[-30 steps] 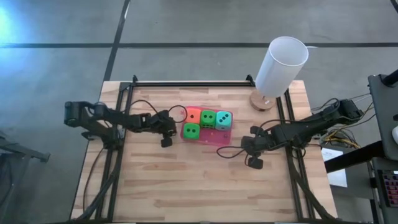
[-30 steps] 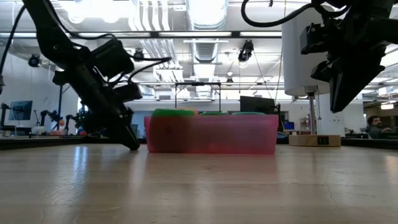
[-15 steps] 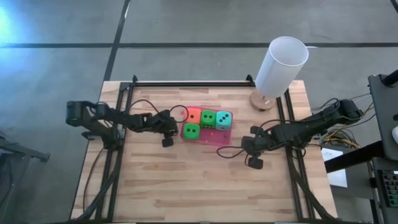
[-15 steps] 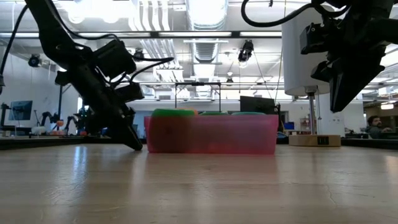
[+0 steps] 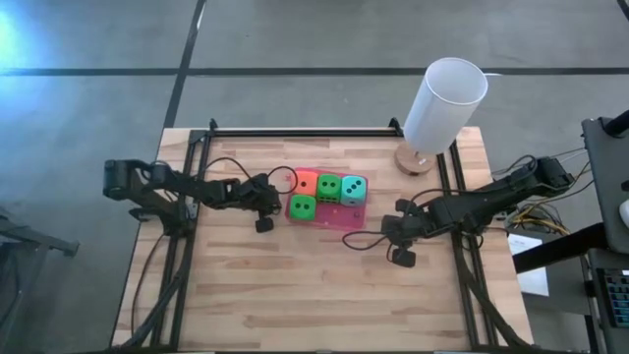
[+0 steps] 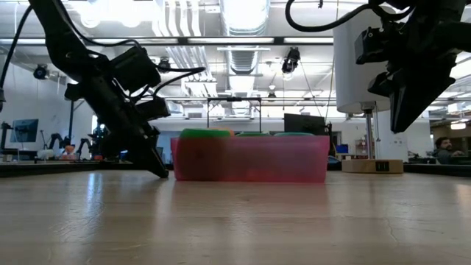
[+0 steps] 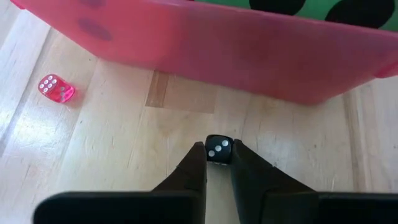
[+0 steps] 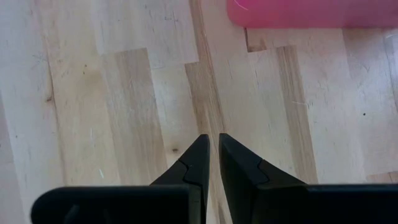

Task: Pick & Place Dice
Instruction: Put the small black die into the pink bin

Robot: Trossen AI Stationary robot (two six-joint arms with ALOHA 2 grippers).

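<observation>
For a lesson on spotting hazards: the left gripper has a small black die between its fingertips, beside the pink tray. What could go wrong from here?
1. The left gripper pinches the small black die with white pips only at the very tips of its fingers, so the die may slip or pop out on lifting.
2. The pink translucent tray stands close ahead, so a forward move could bump it.
3. The small translucent red die lies loose nearby, so a sideways sweep could knock it away.

A lab (exposed ceiling ducts (image 6: 243, 55), monitors (image 6: 305, 124) behind).
</observation>
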